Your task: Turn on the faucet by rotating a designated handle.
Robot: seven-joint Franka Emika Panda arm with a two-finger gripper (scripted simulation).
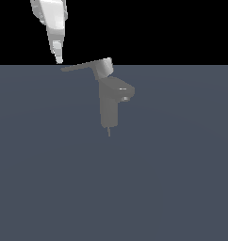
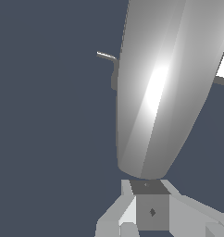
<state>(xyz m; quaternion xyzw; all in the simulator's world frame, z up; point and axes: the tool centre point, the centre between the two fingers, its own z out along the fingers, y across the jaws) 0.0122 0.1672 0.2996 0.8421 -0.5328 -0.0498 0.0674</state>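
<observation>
Wrist view first: nearest to us we see the grey blocks of the gripper's body, and right beyond them the big pale rounded handle of the faucet that fills about a third of the frame. Past its edge a sliver of the rest of the faucet shows, with a thin bright bar sticking out from it; we cannot tell which part that bar is. Behind everything lies the flat blue-grey floor.

In the exterior view we find the faucet standing upright on the floor, its stubby spout pointing toward the exterior view's right. On top sits the short cap, and from it the handle reaches out flat toward the exterior view's left. Our gripper comes down from above at a slant, its tip just beside the handle's far end; whether it touches we cannot tell. The fingers appear as one narrow white point, so we cannot tell if they are spread or pressed together.
</observation>
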